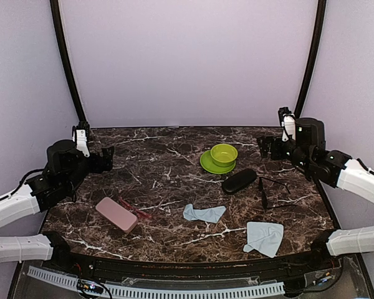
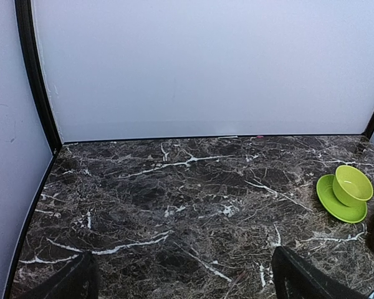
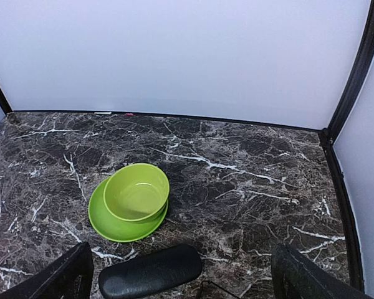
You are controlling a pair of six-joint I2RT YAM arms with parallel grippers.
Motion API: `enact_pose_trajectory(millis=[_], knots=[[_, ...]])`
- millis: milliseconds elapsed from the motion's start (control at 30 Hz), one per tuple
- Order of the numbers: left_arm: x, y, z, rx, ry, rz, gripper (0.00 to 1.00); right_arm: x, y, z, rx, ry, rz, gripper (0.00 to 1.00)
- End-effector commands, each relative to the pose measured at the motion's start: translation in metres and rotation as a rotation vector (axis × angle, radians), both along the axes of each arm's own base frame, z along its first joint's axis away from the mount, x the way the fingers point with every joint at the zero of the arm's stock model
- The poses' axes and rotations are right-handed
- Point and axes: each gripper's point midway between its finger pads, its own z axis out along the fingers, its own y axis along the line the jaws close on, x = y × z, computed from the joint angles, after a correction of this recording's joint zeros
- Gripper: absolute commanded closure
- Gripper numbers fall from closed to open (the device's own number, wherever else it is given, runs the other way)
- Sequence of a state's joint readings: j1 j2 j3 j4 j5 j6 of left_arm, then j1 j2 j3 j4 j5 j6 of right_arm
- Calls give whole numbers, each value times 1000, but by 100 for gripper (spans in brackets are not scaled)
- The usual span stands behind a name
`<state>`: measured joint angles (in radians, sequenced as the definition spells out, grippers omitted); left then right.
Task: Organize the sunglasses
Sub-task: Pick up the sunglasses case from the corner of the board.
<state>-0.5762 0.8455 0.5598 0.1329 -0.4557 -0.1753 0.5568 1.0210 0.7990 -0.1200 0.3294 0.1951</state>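
Note:
The red-pink framed sunglasses (image 1: pixel 134 209) lie on the marble table next to a pink rectangular case (image 1: pixel 116 214), front left. The black wire-framed sunglasses (image 1: pixel 270 192) lie at the right, just right of a black oval case (image 1: pixel 239 180); a corner of their frame shows at the bottom of the right wrist view (image 3: pixel 221 288). My left gripper (image 1: pixel 105 158) is open and empty, held above the table's left rear. My right gripper (image 1: pixel 266 147) is open and empty, above the right rear, beyond the black case (image 3: pixel 151 270).
A green bowl on a green plate (image 1: pixel 222 156) stands at the centre rear; it shows in both wrist views (image 2: pixel 350 187) (image 3: pixel 134 194). Two light blue cloths lie near the front, one in the middle (image 1: pixel 204 213) and one to the right (image 1: pixel 264 238). Black frame posts stand at the rear corners.

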Motion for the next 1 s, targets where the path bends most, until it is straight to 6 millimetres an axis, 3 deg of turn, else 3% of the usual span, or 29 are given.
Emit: enact_pose_trajectory(millis=[0,333,467,700,833,967], knots=[[0,0,10,-6,-29,-1,2,1,0,10,13,-34,-2,0],[-2,-3,1,-12,5,-15,2,2,2,8,-2,-11,0,0],[-5,-1,-15,-29,77,4,2,4,1,2,-42,33,-37,0],[-20,-3,-70,-93,299,14,1,2,20,-23,-112,141,29,0],[-37,-7,-109,-128,443,-1,1,-4,40,-42,-135,196,100,0],[-55,-8,-135,-212,537,10,2,-14,59,-54,-131,220,161,0]])
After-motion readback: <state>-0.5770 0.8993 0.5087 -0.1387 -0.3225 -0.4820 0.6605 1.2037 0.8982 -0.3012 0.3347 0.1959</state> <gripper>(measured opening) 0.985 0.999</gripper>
